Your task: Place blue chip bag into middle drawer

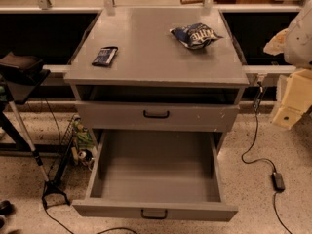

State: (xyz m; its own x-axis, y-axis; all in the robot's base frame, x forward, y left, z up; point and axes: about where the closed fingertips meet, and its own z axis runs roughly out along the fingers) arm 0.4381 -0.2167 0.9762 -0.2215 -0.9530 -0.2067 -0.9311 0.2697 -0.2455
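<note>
The gripper hangs at the right edge, beside the grey metal counter; whether it is open cannot be told. It is well apart from the crumpled dark-blue foil chip bag, which lies on the counter's back right. The wide grey middle drawer stands pulled open with no bag inside. Judged progress: grasp and placement both remain.

Crinkly, shiny foil on the blue chip bag. Smooth, dull grey metal for the middle drawer. Speckled hard floor. Pale, matt plastic on the gripper, far right.
</note>
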